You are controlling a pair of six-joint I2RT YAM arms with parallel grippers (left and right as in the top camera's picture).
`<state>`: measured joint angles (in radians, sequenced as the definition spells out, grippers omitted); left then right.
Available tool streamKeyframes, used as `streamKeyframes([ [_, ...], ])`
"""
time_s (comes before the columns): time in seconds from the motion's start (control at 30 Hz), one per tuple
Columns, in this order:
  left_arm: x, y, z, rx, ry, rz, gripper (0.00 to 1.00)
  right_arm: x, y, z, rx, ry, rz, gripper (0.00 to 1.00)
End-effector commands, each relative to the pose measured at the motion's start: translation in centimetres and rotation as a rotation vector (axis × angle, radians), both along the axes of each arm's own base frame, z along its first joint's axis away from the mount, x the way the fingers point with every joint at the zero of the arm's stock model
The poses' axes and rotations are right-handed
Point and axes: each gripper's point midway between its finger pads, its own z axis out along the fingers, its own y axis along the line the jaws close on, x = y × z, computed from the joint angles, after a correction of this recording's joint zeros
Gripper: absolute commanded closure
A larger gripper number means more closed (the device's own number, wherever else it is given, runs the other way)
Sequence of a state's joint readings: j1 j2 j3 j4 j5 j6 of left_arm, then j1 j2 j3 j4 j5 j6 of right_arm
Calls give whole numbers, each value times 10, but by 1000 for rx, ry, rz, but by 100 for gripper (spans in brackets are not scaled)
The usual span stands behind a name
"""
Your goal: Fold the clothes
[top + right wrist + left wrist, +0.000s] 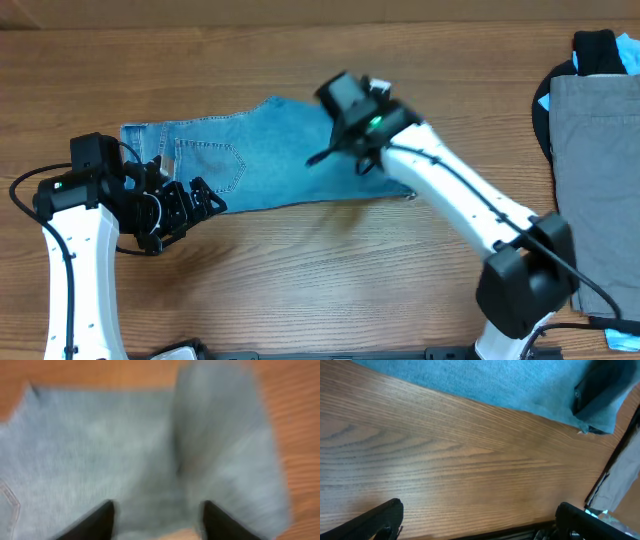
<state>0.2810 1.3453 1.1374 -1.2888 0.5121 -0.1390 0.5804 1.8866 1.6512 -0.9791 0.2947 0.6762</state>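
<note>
Found the jeans (250,150) lying flat near the middle of the tabletop (320,280), doubled lengthwise with a back pocket up, probably to give a neat strip for the next fold. Noted the left pincer (195,203) spread wide over bare wood just beside the near edge at the waist end, pinching nothing, likely poised to take that edge. Noted the right pincer (160,517) parted above the leg end, blurred, apparently empty, seemingly to leave the cloth lying in place.

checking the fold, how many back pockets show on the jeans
1: a back pocket near the left end of the jeans; a second may be hidden under the fold.
</note>
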Motion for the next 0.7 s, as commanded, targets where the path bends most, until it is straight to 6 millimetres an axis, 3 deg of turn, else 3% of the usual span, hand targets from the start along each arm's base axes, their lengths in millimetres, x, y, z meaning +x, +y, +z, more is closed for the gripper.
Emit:
streamKeyframes([
  [0.0, 2, 0, -2, 3, -12, -26, 0, 14, -24, 21, -60, -43, 63, 34],
  [0.1, 4, 0, -2, 4, -21, -25, 0, 15, -31, -5, -95, 5, 66, 34],
  [0.37, 0, -1, -2, -1, -6, -27, 0, 15, -24, -88, -173, 154, 85, 36],
  [0.43, 0, -1, -2, 0, -8, -27, 0, 15, -23, -94, -179, 165, 87, 45],
  [0.47, 1, -1, -2, 0, -9, -27, 0, 14, -23, -96, -181, 169, 87, 57],
  [0.5, 1, -1, -2, 1, -10, -27, 0, 15, -23, -96, -179, 168, 82, 82],
  [0.53, 1, -1, -2, 1, -10, -27, 0, 15, -21, -95, -169, 164, 70, 96],
  [0.63, 1, 0, -2, 3, -9, -27, 0, 12, -4, -93, -119, 158, 74, 96],
  [0.67, 1, 0, -2, 3, -10, -27, 0, 11, 10, -91, -78, 154, 97, 96],
])
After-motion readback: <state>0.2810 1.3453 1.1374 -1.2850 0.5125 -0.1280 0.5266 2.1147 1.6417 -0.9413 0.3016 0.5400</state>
